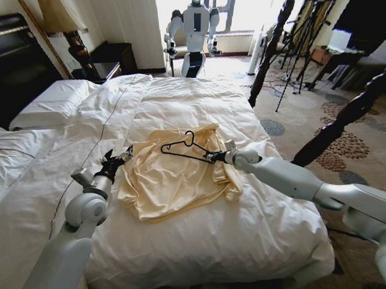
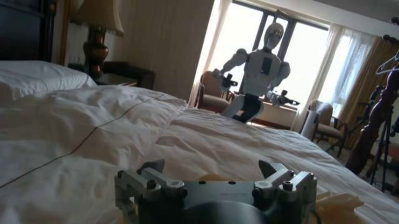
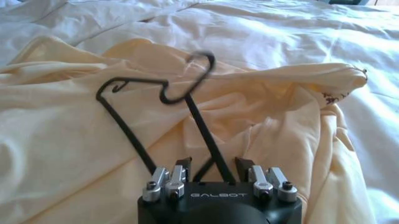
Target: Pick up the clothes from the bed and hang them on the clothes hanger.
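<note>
— Where is the shirt (image 1: pixel 175 177)?
— Crumpled on the bed (image 1: pixel 203 240), mid-duvet. The left gripper (image 1: pixel 120 156) hovers at its left edge, fingers spread apart.
— And the right gripper (image 1: pixel 214 157)?
— Over the shirt's right side, clamped on the hanger's (image 1: pixel 188 148) end; the hanger sticks out above the fabric, hook away from the robot.

Head cam sits high, looking forward and down the bed (image 1: pixel 203 240) with both arms reaching in from the bottom corners. Left wrist cam rides low over the duvet (image 2: pixel 93 140), facing the window (image 2: pixel 299 56). Right wrist cam is right up close, looking down on the clothes (image 3: pixel 74 154) and clothes hanger (image 3: pixel 193 116), which the head cam also catches.
</note>
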`<state>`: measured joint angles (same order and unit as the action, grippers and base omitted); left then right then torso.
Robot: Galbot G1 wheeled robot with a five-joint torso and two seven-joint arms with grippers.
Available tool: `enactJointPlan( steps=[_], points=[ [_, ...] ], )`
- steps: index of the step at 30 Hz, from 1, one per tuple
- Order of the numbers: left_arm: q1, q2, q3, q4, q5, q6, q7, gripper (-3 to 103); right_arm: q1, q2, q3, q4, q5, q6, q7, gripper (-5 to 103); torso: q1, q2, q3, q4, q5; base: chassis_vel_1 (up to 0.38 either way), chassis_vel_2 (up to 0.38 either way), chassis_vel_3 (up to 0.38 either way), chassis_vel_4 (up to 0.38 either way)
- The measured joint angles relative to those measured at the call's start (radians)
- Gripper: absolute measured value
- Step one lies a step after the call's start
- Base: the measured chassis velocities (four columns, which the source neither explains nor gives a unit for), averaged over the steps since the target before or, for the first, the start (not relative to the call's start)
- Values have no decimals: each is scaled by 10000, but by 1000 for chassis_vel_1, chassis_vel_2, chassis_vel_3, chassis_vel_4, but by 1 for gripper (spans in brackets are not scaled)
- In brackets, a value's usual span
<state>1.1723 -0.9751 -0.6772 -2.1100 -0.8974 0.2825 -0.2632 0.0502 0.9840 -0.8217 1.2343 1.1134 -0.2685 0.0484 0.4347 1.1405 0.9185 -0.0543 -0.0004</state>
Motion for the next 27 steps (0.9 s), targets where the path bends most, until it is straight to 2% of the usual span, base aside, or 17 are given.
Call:
enactJointPlan(
  steps=[4, 7, 8, 10, 12, 15, 19, 20, 22, 25, 26, 27],
  points=[
    [110, 97, -148, -32, -18, -41, 4, 100, -84, 793, 149, -633, -658, 112, 611, 67, -1, 0, 0, 1, -1, 0, 0, 0, 0],
    [153, 111, -175, -35, -20, -62, 4, 100, -112, 1112, 250, -990, -950, 174, 801, 72, 0, 0, 0, 1, -1, 0, 0, 0, 0],
    [187, 115, -191, -40, -21, -74, 3, 100, -129, 1340, 335, -1251, -1143, 216, 894, 83, 0, 0, 0, 0, -2, 0, 0, 0, 0],
    [205, 115, -197, -40, -21, -87, 2, 100, -134, 1459, 375, -1378, -1230, 229, 914, 83, 0, 0, 0, -1, -2, 0, 0, 0, 0],
    [234, 122, -201, -38, -21, -110, -3, 100, -168, 1712, 435, -1669, -1427, 238, 921, 93, 0, 0, 0, -1, -3, 0, 0, 0, 0],
    [236, 141, -202, -8, -20, -124, -9, 100, -234, 1886, 479, -1928, -1574, 299, 887, 99, -1, 0, 0, 0, -3, 0, 0, 0, 0],
    [199, 216, -190, 51, -23, -145, -21, 100, -396, 2113, 593, -2173, -1722, 299, 840, 101, 0, 0, 0, -1, -2, 0, 0, 0, 0],
    [176, 241, -183, 78, -26, -150, -24, 100, -428, 2163, 608, -2233, -1790, 296, 827, 96, 0, 0, 0, -2, -3, 0, 0, 0, 0],
    [162, 256, -179, 92, -30, -152, -26, 100, -450, 2197, 625, -2271, -1838, 299, 813, 96, 0, 0, 0, -2, -3, 0, 0, 0, 0],
    [143, 269, -164, 126, -43, -155, -30, 100, -474, 2224, 638, -2288, -1871, 299, 813, 80, 0, 0, 0, 0, -3, 0, 0, 0, 0],
    [143, 269, -164, 126, -43, -155, -30, 100, -474, 2224, 638, -2288, -1871, 299, 813, 80, 0, 0, 0, 0, -3, 0, 0, 0, 0],
    [143, 268, -153, 136, -44, -155, -30, 100, -479, 2209, 638, -2281, -1886, 300, 829, 75, 0, 0, 0, -1, -2, 0, 0, 0, 0]
  ],
)
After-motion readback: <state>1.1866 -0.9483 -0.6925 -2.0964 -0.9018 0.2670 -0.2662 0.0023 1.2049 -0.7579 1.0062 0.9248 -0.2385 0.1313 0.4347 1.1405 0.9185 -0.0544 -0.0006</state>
